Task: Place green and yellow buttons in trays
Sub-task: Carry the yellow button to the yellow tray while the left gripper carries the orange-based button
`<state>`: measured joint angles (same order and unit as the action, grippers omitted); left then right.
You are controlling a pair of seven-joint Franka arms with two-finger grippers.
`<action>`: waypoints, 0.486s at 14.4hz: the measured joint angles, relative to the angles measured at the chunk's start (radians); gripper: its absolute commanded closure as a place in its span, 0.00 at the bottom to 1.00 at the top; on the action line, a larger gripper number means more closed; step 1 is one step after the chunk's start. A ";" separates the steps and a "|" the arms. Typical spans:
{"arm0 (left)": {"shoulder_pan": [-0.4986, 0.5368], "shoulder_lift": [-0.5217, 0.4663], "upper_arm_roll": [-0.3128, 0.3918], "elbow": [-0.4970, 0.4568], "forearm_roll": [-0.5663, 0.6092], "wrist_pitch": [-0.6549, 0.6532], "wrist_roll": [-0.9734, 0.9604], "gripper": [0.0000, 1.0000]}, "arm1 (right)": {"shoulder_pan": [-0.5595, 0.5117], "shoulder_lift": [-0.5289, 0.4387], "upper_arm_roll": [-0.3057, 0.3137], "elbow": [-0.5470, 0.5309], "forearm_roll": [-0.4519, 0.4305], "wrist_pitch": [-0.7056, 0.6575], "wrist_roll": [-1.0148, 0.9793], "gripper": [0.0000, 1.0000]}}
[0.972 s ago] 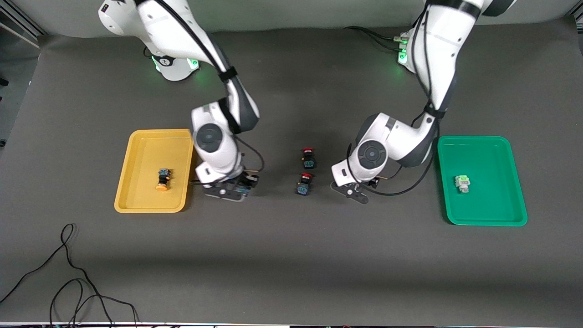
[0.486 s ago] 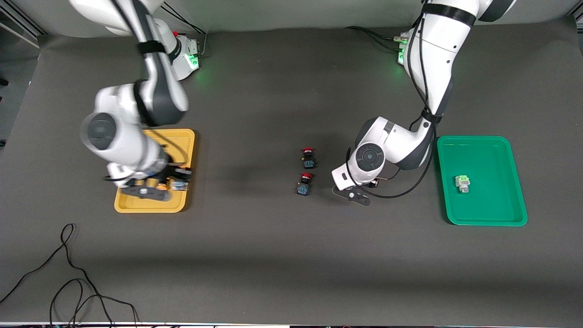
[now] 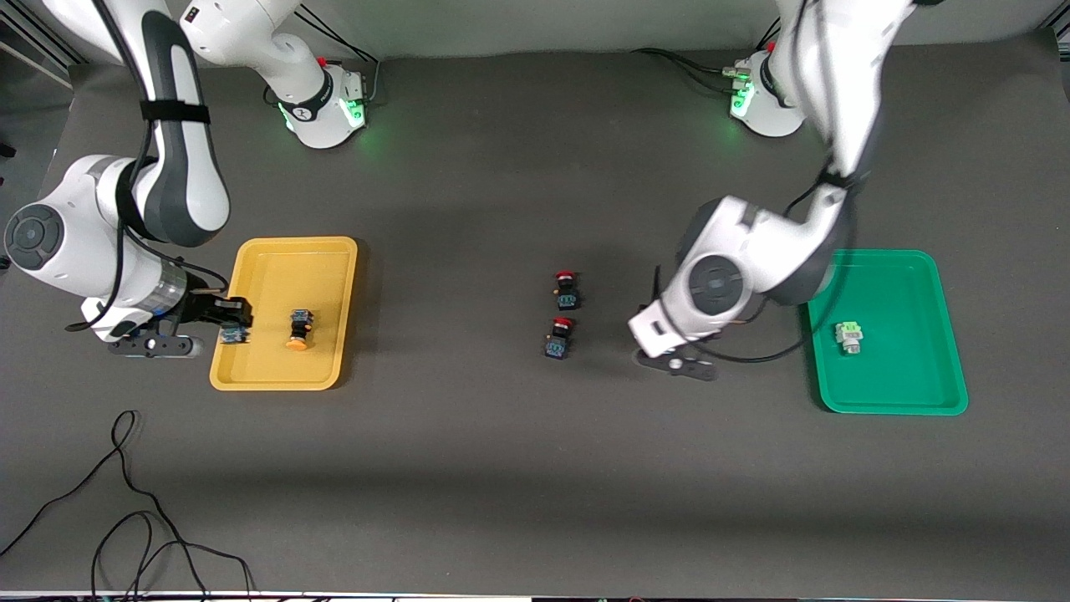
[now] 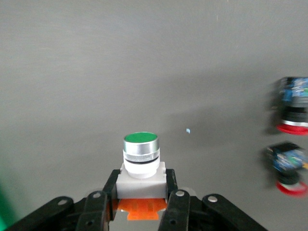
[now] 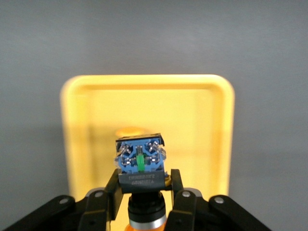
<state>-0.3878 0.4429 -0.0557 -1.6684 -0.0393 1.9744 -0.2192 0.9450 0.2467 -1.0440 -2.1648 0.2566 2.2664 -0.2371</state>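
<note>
Yellow tray (image 3: 259,284) holds one yellow button (image 3: 298,329); over its rim the right gripper (image 3: 224,330) clamps a second yellow-capped button (image 5: 140,161), likely ready to lower and release. Over bare table beside the green tray (image 3: 886,267), the left gripper (image 4: 139,204) clamps the green-capped button (image 4: 140,156), which needs carrying across.

Matt grey bench (image 3: 518,468); glossy plastic trays, yellow (image 3: 276,376) and green (image 3: 911,393); green button (image 4: 140,153) has a shiny metal ring and white plastic body.
</note>
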 measured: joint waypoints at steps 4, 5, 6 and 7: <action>0.166 -0.153 0.008 0.004 -0.011 -0.220 -0.002 0.98 | -0.002 0.003 -0.001 -0.244 0.012 0.325 -0.066 1.00; 0.224 -0.175 0.011 0.002 -0.005 -0.262 0.000 0.98 | 0.000 0.006 0.008 -0.287 0.017 0.390 -0.072 1.00; 0.283 -0.189 0.013 -0.002 0.016 -0.289 0.008 0.98 | 0.001 0.012 0.022 -0.319 0.019 0.441 -0.078 1.00; 0.340 -0.197 0.015 -0.010 0.051 -0.297 0.033 0.98 | 0.002 0.021 0.036 -0.339 0.020 0.473 -0.079 1.00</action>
<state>-0.0479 0.2459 -0.0412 -1.6780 0.0118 1.6774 -0.1865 0.9465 0.2672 -1.0078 -2.5033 0.2767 2.7398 -0.3161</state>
